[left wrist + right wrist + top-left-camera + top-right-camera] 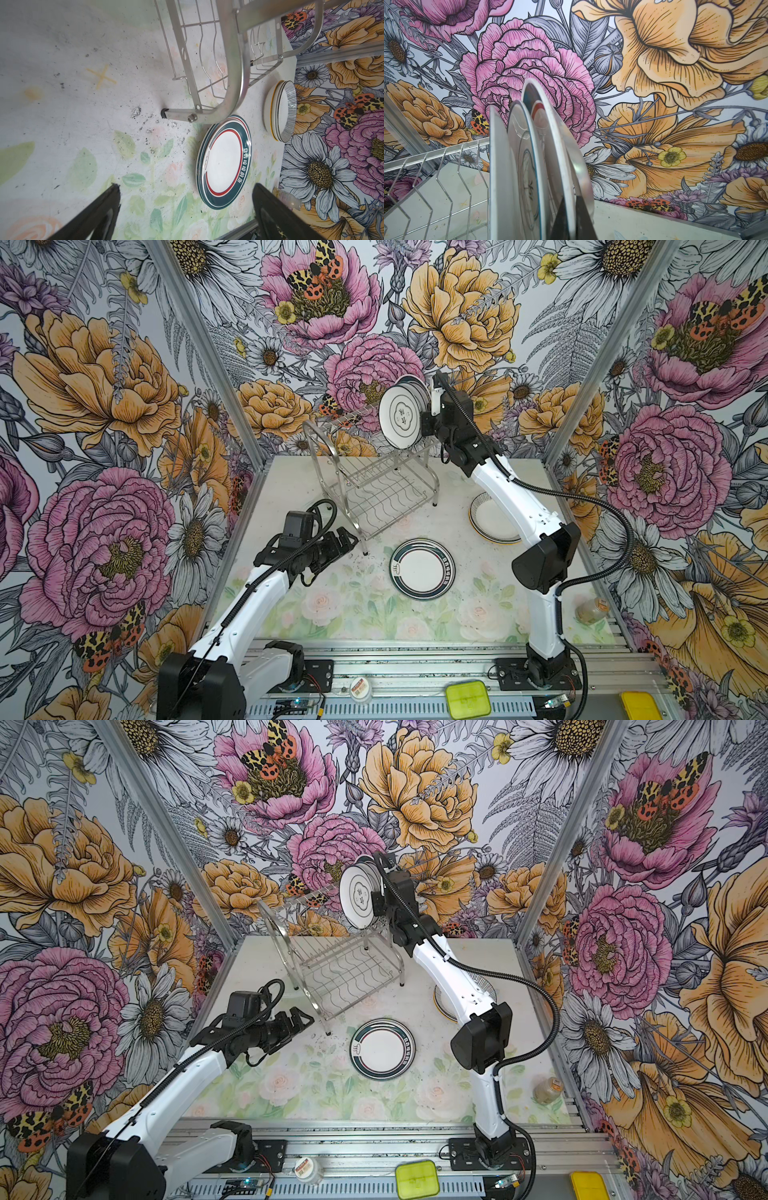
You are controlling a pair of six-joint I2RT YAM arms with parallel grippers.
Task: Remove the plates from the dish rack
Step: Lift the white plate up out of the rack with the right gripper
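Nearest us, the left gripper (348, 540) hangs above the table (291, 614) with its jaws spread wide and nothing in them, just beside the near foot of the dish rack (374, 489). A little further in, the teal-banded plates (422, 568) lie flat in a short stack mid-table. Off to the right and well apart from them, the striped-rim plates (488, 518) are stacked under the right arm. So two piles are down and out of the rack.

Further back, the rack's lower shelf is bare and so is most of the upper tier. Only a small row of plates stands on edge at the far right end, fronted by the cloud-emblem plate (401, 418). That's where the action is: the right gripper (573, 209) is clenched on the rim of the end plate (572, 162), the one nearest the arm.

This looks like the grasp-and-lift step. The next move calls for a straight pull up out of the slot without dragging the neighbours, then a swing over to one of the stacks.
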